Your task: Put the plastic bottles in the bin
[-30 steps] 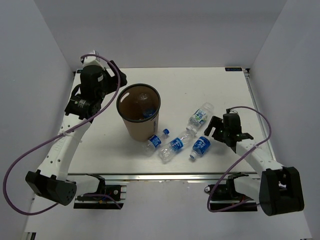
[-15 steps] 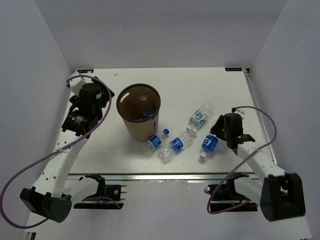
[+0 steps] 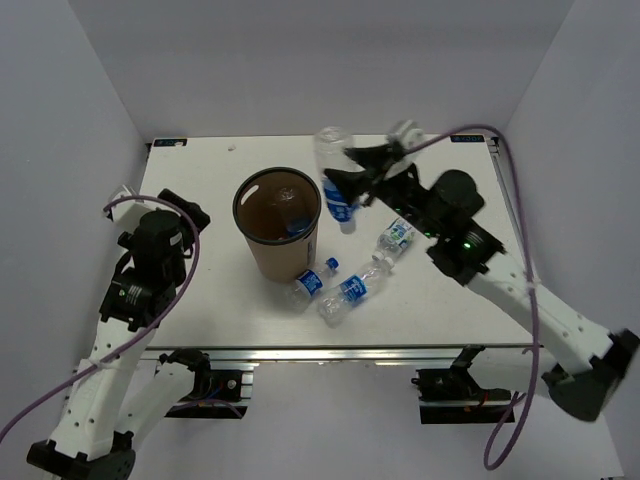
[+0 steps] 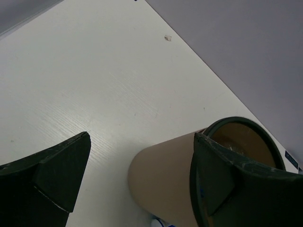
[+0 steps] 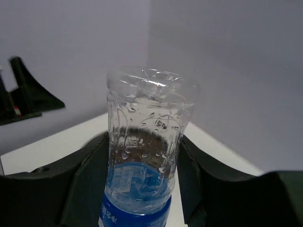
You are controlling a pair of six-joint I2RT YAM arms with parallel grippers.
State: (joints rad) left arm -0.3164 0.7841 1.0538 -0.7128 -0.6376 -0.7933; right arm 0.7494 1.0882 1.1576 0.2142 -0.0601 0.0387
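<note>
Top external view gives you the white table (image 3: 430, 315), with the brown bin (image 3: 285, 262) upright left of centre. Your right gripper (image 3: 346, 172) is clamped on a plastic bottle (image 3: 338, 206), held in the air with its clear base uppermost, just beside the bin's right rim. Your left gripper (image 4: 140, 142) stands wide apart, gripping nothing, near the bin's left side. Three loose bottles (image 3: 397, 236) (image 3: 350, 292) (image 3: 310, 284) lie on the table right of the bin's foot. A blue-labelled bottle (image 3: 294, 226) shows inside the bin.
</note>
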